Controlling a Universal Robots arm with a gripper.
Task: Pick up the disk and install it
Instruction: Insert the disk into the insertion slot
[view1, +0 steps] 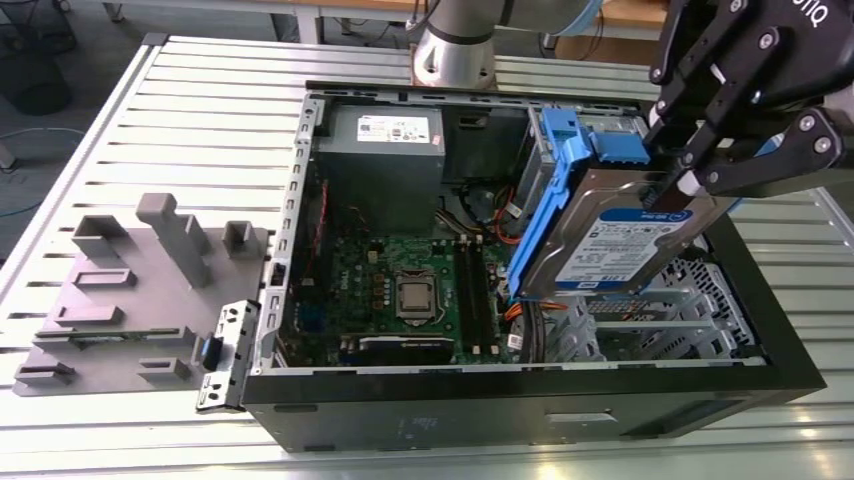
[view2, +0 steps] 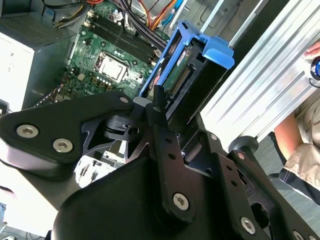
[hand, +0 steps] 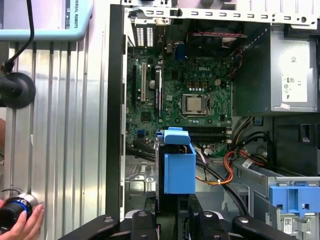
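The disk (view1: 617, 238), a silver-grey drive with a white-and-blue label in a blue plastic bracket, hangs tilted above the open computer case (view1: 534, 405), over its drive cage side at the exterior view's right. My black gripper (view1: 681, 188) is shut on the disk's upper end. In the second wrist view the disk (view2: 192, 65) is seen edge-on, with its connector showing, between the gripper's fingers (view2: 159, 107). The first wrist view has the disk's blue bracket (hand: 179, 167) just beyond the gripper (hand: 177, 212), above the case interior.
Inside the case lie the green motherboard (view1: 400, 285), a grey power supply (view1: 387, 135), orange cables (hand: 220, 172) and a metal drive cage (view1: 641, 325). A grey fixture block (view1: 134, 290) sits at the exterior view's left. A person's hand (hand: 22, 225) holds a knob on the slatted table.
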